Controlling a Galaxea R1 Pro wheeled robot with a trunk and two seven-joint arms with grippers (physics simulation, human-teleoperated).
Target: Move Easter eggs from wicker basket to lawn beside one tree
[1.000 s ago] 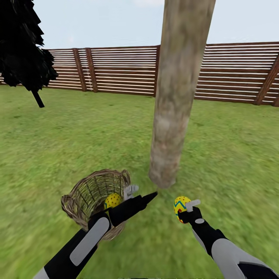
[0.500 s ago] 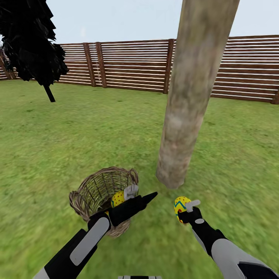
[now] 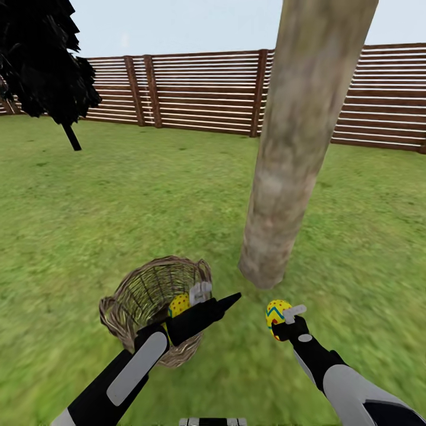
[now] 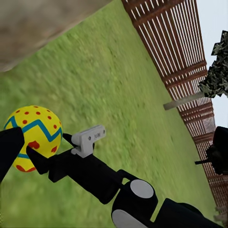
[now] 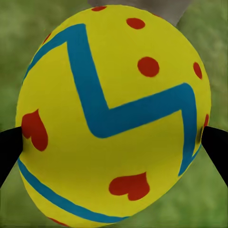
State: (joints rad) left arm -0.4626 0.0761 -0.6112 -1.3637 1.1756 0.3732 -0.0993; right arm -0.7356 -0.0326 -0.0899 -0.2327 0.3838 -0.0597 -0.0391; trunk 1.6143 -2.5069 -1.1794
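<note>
My right gripper is shut on a yellow Easter egg with a blue zigzag and red hearts, held just above the lawn in front of the tree trunk. Up close, the egg sits between black fingers. In the left wrist view, the same egg shows in the right gripper. The wicker basket stands left of the trunk with one dotted egg and a second, mostly hidden egg inside. My left gripper hangs open over the basket's near right rim, holding nothing.
A slatted brown wooden fence runs along the far edge of the grass. A narrow black-leaved tree stands at the far left. Open grass spreads on both sides of the pale trunk.
The head view has shifted, so the trunk, basket and fence sit further right and look closer. Both arms keep their pose, and the right gripper still holds its egg.
</note>
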